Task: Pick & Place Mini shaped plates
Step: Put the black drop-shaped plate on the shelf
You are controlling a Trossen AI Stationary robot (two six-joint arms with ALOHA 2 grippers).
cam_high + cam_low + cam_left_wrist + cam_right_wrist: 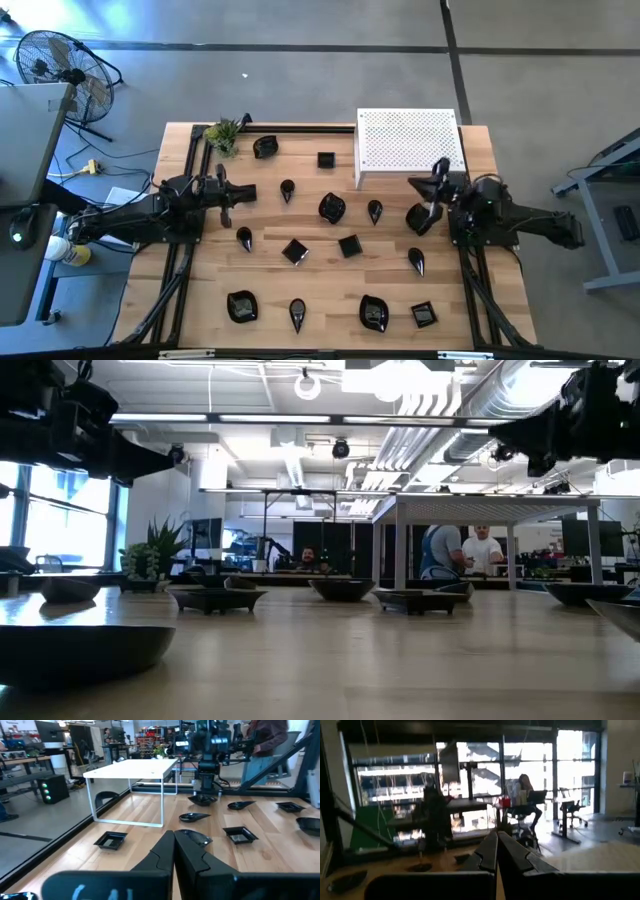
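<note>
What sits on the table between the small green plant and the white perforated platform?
In the high view, two glossy black mini plates: a rounded one and a small square one.

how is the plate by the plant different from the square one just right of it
The plate by the plant has a rounded, wavy outline, while the small square plate has straight edges and corners. The wavy one looks larger. It also sits closer to the green plant, while the square one lies nearer the white perforated platform. Both are glossy black, lying free on the table with no gripper at them.
</note>
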